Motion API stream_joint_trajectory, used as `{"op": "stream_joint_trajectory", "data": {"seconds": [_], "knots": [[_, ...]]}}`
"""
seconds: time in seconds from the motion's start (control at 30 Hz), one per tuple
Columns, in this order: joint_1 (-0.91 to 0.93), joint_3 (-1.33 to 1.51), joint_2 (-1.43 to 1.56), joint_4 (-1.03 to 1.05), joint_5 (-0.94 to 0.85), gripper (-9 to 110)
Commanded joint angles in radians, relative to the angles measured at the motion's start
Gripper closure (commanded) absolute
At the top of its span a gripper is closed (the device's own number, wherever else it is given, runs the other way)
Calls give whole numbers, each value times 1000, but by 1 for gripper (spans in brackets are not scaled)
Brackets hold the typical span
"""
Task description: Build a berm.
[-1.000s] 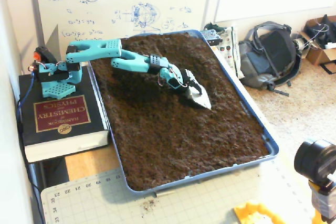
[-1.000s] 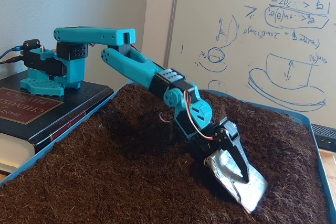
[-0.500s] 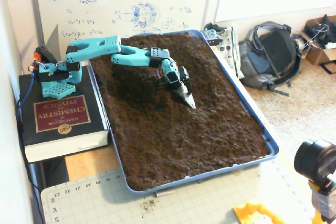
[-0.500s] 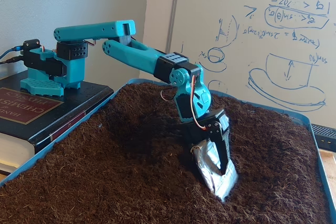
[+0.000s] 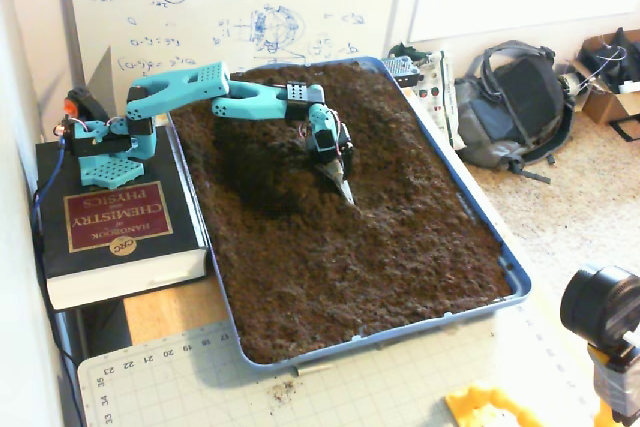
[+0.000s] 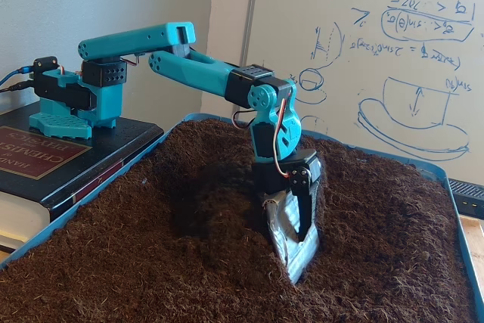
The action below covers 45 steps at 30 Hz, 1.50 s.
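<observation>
Berm (image 6: 227, 187): loose crumbly soil (likely light, shape-shedding), best pushed not gripped; hand (image 6: 296, 251) foil-wrapped, spread or pressed together indeterminable

tool (image 6: 296, 251) tip buried in soil (image 6: 189, 277) (jaws unclear)

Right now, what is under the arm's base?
A thick black book lies under the base, beside the blue tray of soil. What supports the book is mostly hidden.
</observation>
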Motion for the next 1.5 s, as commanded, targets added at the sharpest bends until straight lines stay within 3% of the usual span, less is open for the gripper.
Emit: {"op": "stream_joint_trajectory", "data": {"seconds": [0.0,0.27,0.57,0.73,0.87,1.23,1.47], "knots": [[-6,25,91,72,11,101],[-6,23,270,48,12,101],[-2,25,460,-319,12,101],[11,46,520,-402,14,101],[20,52,523,-267,6,101],[6,221,733,410,-6,101],[-15,535,951,520,-8,101]]}}
